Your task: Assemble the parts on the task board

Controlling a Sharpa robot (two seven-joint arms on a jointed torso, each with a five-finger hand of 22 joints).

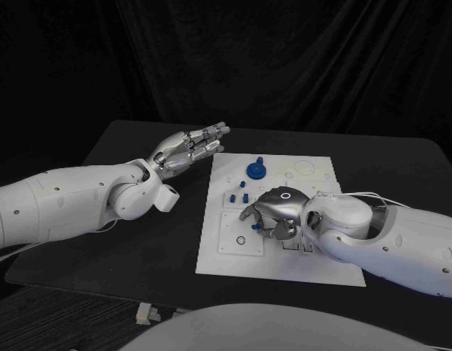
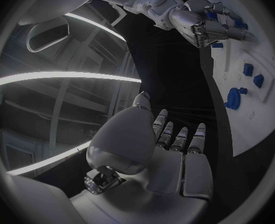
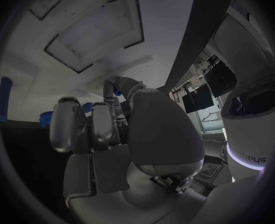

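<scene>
The white task board (image 1: 289, 259) lies in the middle of the black table. My right hand (image 1: 271, 212) is low over the board's centre with its fingers curled down. In the right wrist view a small blue part (image 3: 117, 91) shows between the thumb and a fingertip of the right hand (image 3: 112, 134), mostly hidden. A large blue knob (image 1: 256, 170) stands near the board's far edge, and small blue parts (image 1: 237, 197) stand just before it. My left hand (image 1: 189, 150) hovers left of the board, fingers straight and apart, holding nothing.
The board (image 3: 81, 35) has several rectangular recesses near the right hand. The left wrist view shows the blue knob (image 2: 234, 98) and two small blue parts (image 2: 252, 73) on the board (image 2: 249, 114). Bare black table (image 1: 152, 234) lies left of the board.
</scene>
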